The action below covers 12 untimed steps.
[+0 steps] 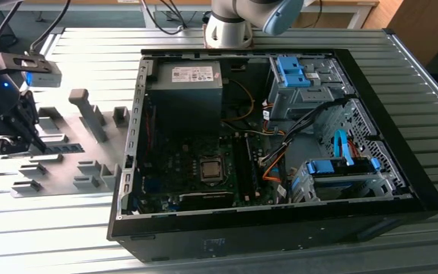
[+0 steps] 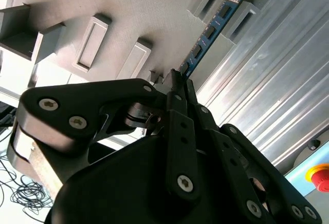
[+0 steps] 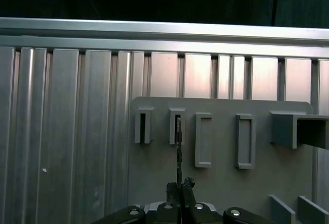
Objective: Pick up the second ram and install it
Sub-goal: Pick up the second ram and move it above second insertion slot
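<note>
Blue-green memory stick (image 2: 208,33) is pinched by the closed gripper (image 2: 175,76), clear of its holder (image 3: 221,183).

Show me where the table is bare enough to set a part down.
Bare ribbed table lies between the grey fixture plate and the near edge, at the exterior view's left of the computer case. The plate is crowded with holders, over which the gripper grips the second ram.
</note>
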Each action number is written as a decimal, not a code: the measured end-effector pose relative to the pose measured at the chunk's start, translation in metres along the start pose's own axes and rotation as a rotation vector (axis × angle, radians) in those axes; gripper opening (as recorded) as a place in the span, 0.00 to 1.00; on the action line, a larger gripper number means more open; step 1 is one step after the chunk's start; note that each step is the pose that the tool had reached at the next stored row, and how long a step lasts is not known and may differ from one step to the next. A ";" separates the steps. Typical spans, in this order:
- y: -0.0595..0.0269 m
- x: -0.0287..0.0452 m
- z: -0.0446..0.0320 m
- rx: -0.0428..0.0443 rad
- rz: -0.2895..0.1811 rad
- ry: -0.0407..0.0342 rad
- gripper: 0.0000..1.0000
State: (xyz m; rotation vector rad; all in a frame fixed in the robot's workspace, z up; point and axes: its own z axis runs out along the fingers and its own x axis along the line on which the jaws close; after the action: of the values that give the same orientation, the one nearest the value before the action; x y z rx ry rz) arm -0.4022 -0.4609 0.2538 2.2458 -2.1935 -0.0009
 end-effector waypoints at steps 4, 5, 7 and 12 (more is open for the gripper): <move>0.0000 0.0000 -0.0021 0.0000 0.000 0.0000 0.14; 0.0000 0.0000 -0.0025 0.0000 0.000 0.0000 0.14; 0.0000 0.0000 -0.0035 0.0000 0.000 0.0000 0.14; 0.0000 0.0000 -0.0065 0.0000 0.000 0.0000 0.14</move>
State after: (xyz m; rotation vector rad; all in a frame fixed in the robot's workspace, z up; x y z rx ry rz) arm -0.4022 -0.4609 0.2603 2.2458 -2.1935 -0.0009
